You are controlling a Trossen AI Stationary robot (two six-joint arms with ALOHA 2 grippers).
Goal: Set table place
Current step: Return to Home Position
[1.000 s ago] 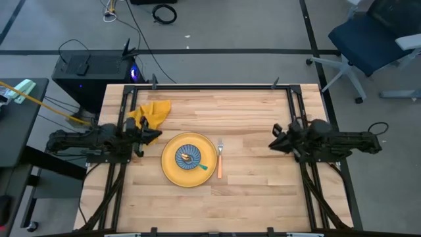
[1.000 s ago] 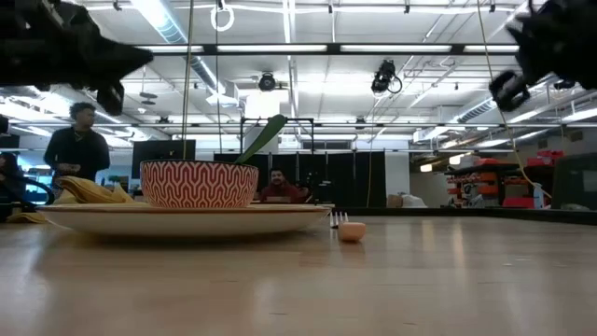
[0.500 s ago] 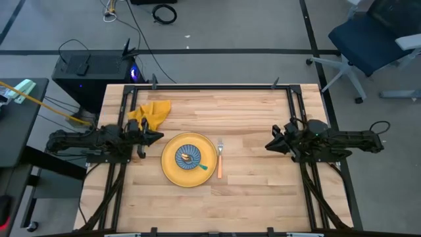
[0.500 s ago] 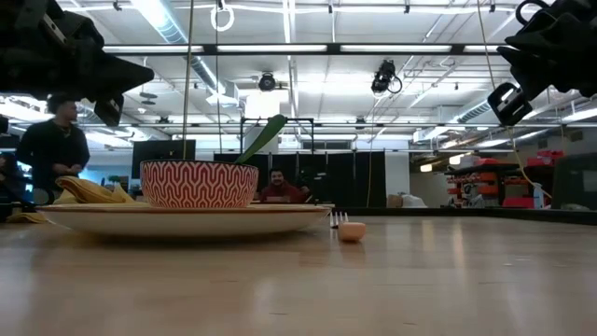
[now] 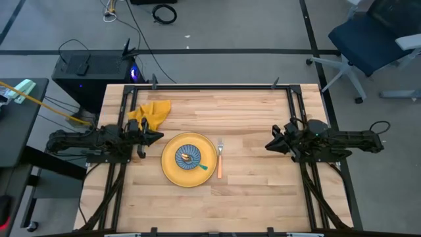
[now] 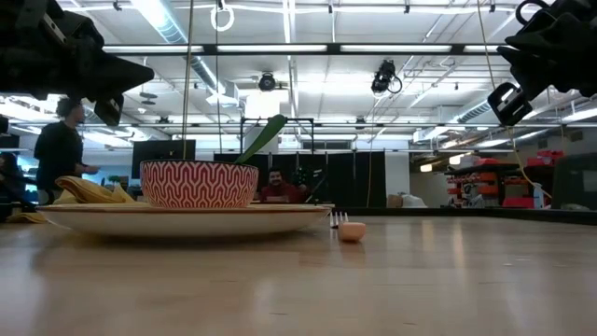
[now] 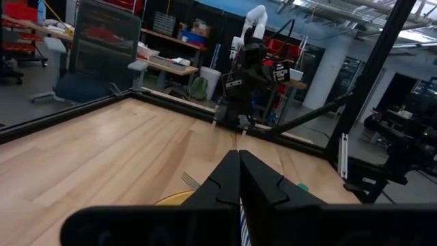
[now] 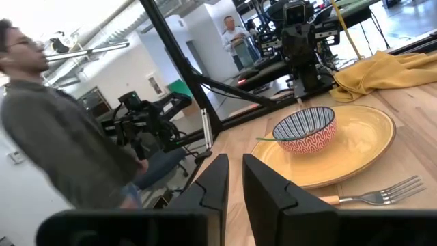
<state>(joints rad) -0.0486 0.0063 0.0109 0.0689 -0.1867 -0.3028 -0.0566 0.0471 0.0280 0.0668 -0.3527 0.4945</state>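
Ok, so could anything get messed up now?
1. The left gripper hangs close to the napkin and the plate. A careless swing might drag the napkin or nudge the plate.
2. The spoon leans over the rim of the bowl with its handle sticking out, so a bump could tip it out.
3. The fork lies close beside the plate, so a shoved plate would likely knock it crooked.
The right gripper waits off to the right.

Seen from above, a blue office chair stands on the grey floor to the right, a black computer case with a blue light to the left, and a coiled black cable lies between; in the low view, a person in dark clothes stands in the room.
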